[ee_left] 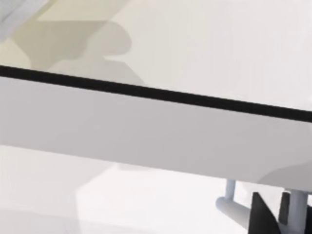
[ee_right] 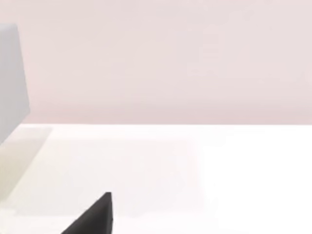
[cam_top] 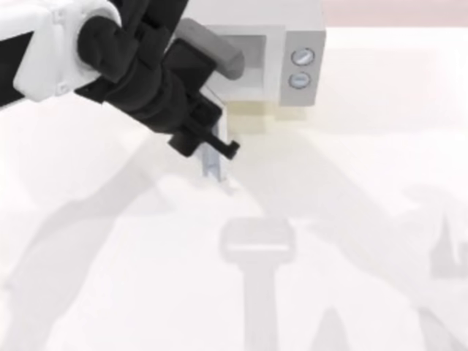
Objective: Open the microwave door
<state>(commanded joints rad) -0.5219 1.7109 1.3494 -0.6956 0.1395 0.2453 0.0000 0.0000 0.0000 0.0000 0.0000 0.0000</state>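
The microwave (cam_top: 292, 44) stands at the table's back centre, its cavity (cam_top: 252, 58) showing. Its door (cam_top: 213, 167) is swung out toward the front and appears edge-on from above. In the left wrist view the door (ee_left: 146, 131) is a broad grey band with a black edge, and its pale bar handle (ee_left: 234, 210) runs below it. My left gripper (cam_top: 219, 146) is at the door's free end, shut on the handle, with dark fingers (ee_left: 263, 219) on either side of the handle post. Of my right gripper only one finger (ee_right: 92, 219) shows; it is out of the top view.
Two round grey knobs (cam_top: 302, 56) sit stacked on the microwave's side panel. The microwave's side (ee_right: 9, 78) shows in the right wrist view. Arm shadows lie across the white table (cam_top: 351, 219). A pink wall runs behind.
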